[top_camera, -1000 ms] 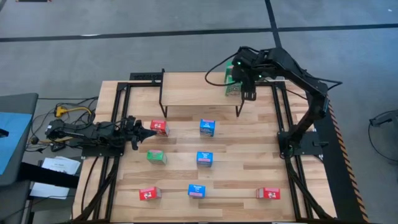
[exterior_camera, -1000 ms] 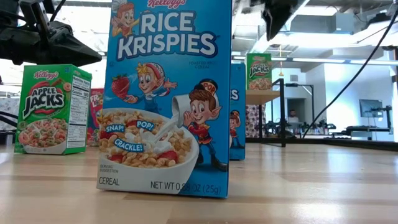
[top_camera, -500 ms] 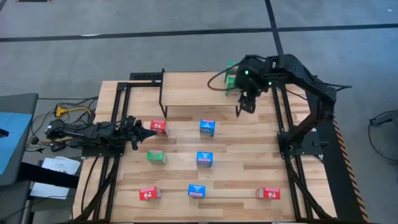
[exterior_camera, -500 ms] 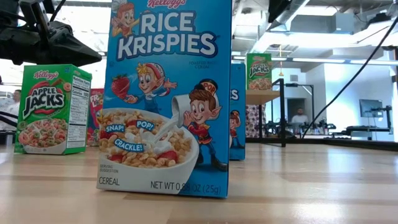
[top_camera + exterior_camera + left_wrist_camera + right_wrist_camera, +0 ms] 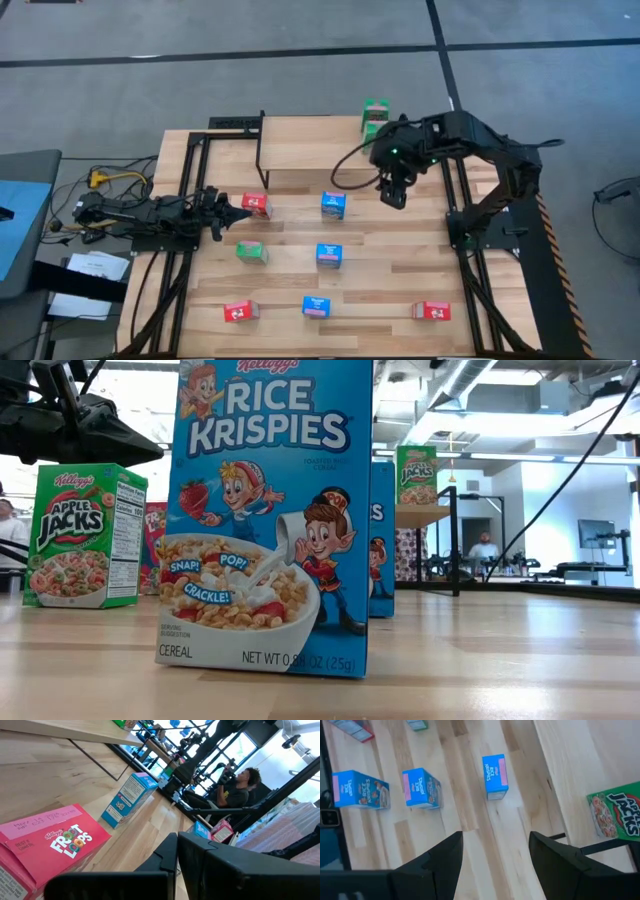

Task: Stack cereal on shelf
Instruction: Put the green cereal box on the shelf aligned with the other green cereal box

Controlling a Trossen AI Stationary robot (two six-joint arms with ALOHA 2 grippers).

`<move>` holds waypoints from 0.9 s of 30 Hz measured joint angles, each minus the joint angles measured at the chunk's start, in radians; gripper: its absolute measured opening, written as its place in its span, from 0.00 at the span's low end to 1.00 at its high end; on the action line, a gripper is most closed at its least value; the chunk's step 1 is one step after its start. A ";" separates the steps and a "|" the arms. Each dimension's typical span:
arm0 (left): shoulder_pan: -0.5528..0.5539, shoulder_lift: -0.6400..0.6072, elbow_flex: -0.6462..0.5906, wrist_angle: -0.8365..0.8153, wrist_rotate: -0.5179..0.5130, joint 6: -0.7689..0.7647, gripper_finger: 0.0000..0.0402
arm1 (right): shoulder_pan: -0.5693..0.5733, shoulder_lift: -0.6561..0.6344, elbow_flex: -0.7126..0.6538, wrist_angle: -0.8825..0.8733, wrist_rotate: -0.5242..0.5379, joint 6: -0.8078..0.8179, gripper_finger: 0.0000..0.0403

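The shelf stands at the table's far side, with two green cereal boxes on its right end; one also shows in the right wrist view and the low view. My right gripper hangs open above the table just off the shelf's near right corner, nothing between its fingers. My left gripper lies shut and level at the table's left, its tips beside a red box that stands on the table. Blue boxes stand in a row down the middle.
A green box and two more red boxes stand on the slatted tabletop. A big blue box fills the low view. Black frame rails run along both table sides. People show in the room behind.
My right gripper has drawn away from the green boxes on the shelf's right end, moving toward the table's near edge and rolling as it went, its fingers staying apart. The green boxes have stayed on the shelf.
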 joint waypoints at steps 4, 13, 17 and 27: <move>0.000 0.000 0.000 0.000 0.000 0.000 0.00 | 0.033 0.001 0.000 0.006 0.026 0.045 0.62; 0.000 0.000 0.000 0.000 0.000 0.000 0.00 | 0.078 0.000 -0.006 -0.028 0.053 0.103 0.65; 0.000 0.000 0.000 0.000 0.000 0.000 0.00 | 0.093 -0.013 -0.020 -0.030 0.057 0.104 0.69; 0.000 0.000 0.000 0.000 0.000 0.000 0.00 | 0.137 -0.028 -0.020 -0.030 0.110 0.111 0.76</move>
